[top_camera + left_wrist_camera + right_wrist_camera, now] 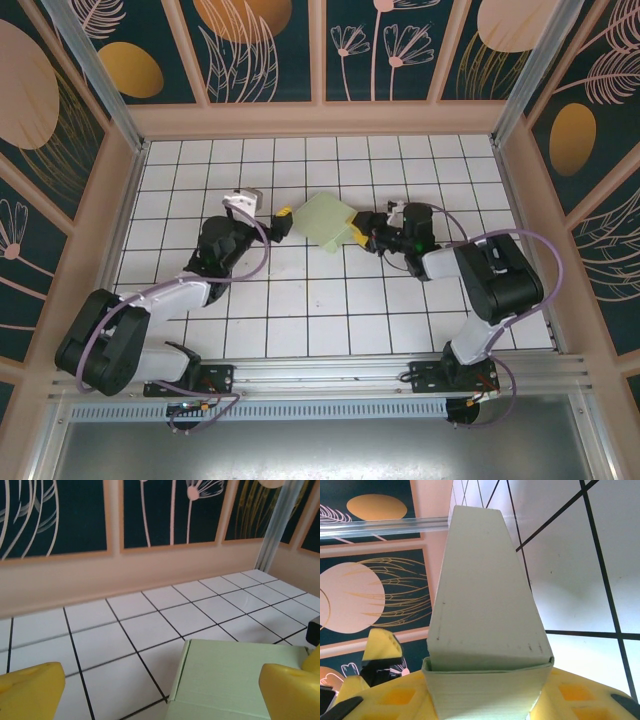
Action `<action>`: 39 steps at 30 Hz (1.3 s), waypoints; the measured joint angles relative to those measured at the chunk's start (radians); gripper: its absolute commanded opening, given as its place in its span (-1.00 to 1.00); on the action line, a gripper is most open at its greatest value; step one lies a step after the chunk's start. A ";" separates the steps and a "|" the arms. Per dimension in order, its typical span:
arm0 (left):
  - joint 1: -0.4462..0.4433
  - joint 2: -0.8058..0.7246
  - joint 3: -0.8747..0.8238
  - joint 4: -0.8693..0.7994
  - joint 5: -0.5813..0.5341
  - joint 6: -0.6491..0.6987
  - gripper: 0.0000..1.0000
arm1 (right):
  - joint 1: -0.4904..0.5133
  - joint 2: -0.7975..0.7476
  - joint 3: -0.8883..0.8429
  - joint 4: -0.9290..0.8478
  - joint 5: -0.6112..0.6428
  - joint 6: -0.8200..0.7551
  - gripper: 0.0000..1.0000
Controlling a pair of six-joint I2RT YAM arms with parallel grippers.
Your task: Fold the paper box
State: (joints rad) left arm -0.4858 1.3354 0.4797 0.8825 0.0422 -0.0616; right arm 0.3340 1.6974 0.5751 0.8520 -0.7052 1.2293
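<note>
Right gripper (485,705): clamped on paper box (485,605) end, steadying it.
Left gripper (160,690): spread wide, box just ahead, let go.

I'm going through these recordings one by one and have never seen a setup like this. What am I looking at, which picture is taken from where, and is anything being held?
These are two robot arms bolted at the near edge of a white tiled table, seen from a camera above and behind them. The other two pictures come from small cameras on the arms' wrists, so the yellow shapes at the bottom are their own fingers. The one object is a pale green paper box, only partly folded into a box. The right hand is closed on one end of it; in its wrist view the box stretches away from the fingers. The left hand is open at the box's other side; in its wrist view the box lies between the spread fingers, not gripped.
</note>
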 measured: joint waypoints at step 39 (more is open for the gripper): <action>-0.287 0.600 -0.008 0.729 -0.367 1.357 0.73 | -0.033 -0.163 -0.068 0.066 -0.108 0.064 -0.11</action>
State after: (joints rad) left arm -0.7727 1.9358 0.4713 1.6115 -0.3248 1.2953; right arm 0.3012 1.5349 0.5076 0.9176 -0.8131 1.2930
